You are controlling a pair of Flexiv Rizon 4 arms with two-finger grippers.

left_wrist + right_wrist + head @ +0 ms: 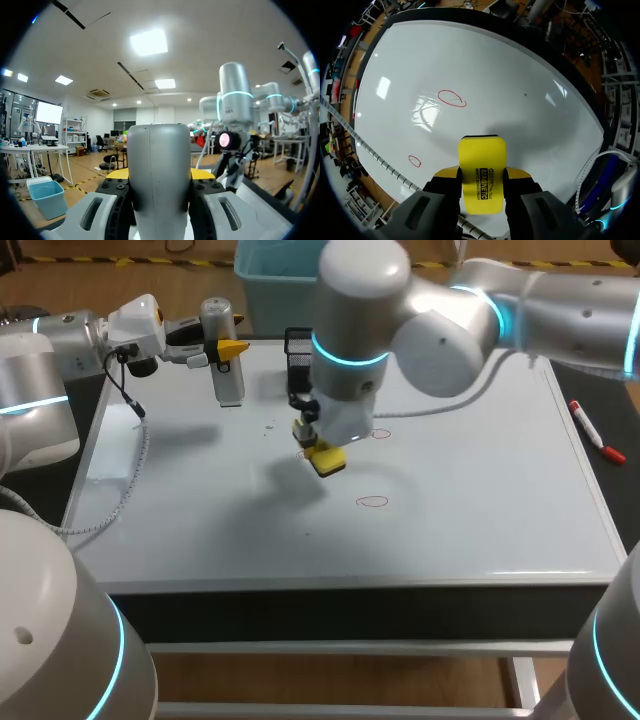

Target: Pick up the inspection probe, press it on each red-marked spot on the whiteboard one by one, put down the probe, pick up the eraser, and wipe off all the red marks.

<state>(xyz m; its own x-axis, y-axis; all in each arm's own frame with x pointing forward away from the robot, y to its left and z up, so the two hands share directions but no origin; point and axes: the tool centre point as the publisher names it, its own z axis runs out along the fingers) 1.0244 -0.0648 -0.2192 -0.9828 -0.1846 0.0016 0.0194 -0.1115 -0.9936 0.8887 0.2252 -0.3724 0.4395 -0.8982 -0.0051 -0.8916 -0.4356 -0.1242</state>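
The grey cylindrical inspection probe [223,355] stands upright over the back left of the whiteboard [470,490], and my left gripper [226,348] is shut on it. In the left wrist view the probe [159,165] fills the gap between the yellow tips of the left gripper [160,174]. My right arm reaches to the board's middle, its gripper [322,452] shut on the yellow eraser [328,460] close above the surface. One red mark [372,502] lies in front of the eraser and another [380,433] to its right. The right wrist view shows the eraser [482,170] in the right gripper [482,176], with red marks [452,98] [414,160] ahead of it and beside it.
A red marker pen [597,432] lies on the dark strip to the right of the whiteboard. A black holder [298,348] stands at the board's back edge behind my right gripper. A white cable [120,490] trails along the board's left side.
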